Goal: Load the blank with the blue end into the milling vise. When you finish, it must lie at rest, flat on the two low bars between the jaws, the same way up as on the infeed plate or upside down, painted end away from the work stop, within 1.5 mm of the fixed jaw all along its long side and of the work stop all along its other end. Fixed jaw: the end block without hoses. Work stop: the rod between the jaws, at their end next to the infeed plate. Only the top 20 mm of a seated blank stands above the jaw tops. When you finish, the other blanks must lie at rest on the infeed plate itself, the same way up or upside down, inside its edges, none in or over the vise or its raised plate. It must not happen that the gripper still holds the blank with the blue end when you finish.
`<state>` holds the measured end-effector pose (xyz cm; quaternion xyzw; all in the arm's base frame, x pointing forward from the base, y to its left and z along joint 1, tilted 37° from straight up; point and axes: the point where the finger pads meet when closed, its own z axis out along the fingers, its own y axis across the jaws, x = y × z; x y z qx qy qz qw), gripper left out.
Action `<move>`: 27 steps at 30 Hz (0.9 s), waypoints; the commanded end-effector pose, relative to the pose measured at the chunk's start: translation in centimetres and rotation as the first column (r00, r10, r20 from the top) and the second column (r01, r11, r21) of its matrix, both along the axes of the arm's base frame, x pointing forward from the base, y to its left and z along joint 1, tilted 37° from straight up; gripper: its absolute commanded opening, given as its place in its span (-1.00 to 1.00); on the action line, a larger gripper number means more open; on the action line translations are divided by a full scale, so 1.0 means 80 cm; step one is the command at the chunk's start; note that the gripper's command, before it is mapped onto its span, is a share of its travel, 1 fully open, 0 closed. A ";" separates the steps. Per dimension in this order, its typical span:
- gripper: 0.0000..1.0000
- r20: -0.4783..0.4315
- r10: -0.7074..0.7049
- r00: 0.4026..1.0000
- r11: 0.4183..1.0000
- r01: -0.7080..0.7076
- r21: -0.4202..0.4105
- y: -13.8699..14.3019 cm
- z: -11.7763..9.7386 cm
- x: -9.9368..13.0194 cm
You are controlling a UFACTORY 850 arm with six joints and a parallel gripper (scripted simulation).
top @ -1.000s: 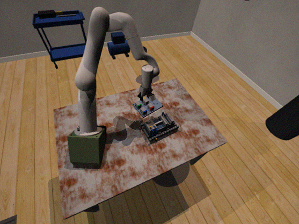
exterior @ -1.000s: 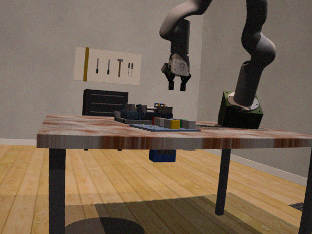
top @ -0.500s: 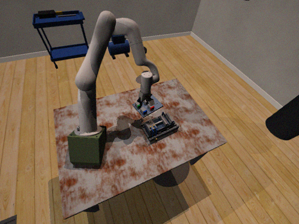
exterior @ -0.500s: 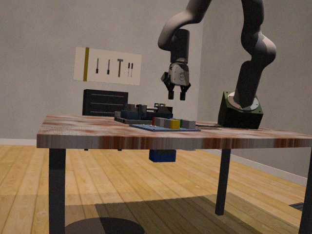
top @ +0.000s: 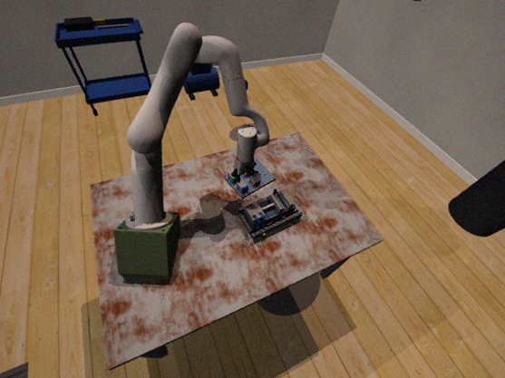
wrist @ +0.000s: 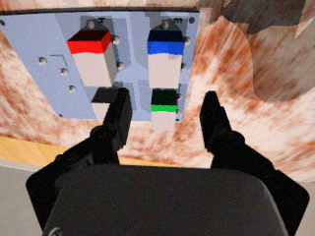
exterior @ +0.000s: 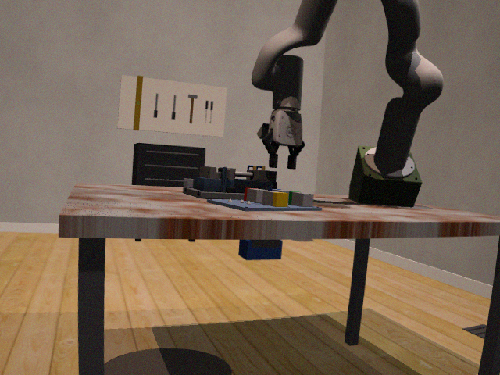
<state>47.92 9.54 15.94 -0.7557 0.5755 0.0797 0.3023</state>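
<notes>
The blank with the blue end (wrist: 165, 56) lies on the light blue infeed plate (wrist: 130, 74), at its far right in the wrist view. A red-ended blank (wrist: 91, 56) lies to its left and a green-ended blank (wrist: 163, 108) lies just in front of it. A fourth blank (wrist: 100, 105) is mostly hidden behind my left finger; the exterior view shows its yellow end (exterior: 280, 198). My gripper (wrist: 166, 101) (exterior: 281, 161) is open and empty. It hangs well above the plate (exterior: 266, 205), over the green-ended blank. The vise (top: 269, 215) stands beside the plate (top: 247, 181).
The vise (exterior: 226, 179) rises higher than the blanks, on the plate's far side in the exterior view. The arm's green base block (top: 144, 250) stands at the table's left. The table edge runs close in front of the plate in the wrist view.
</notes>
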 end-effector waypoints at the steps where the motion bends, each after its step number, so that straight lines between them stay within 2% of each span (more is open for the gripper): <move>1: 0.44 0.003 -0.001 1.000 1.000 0.001 0.001 0.003 -0.007 0.002; 27: 0.44 0.004 -0.001 1.000 1.000 0.001 0.001 -0.001 0.004 0.001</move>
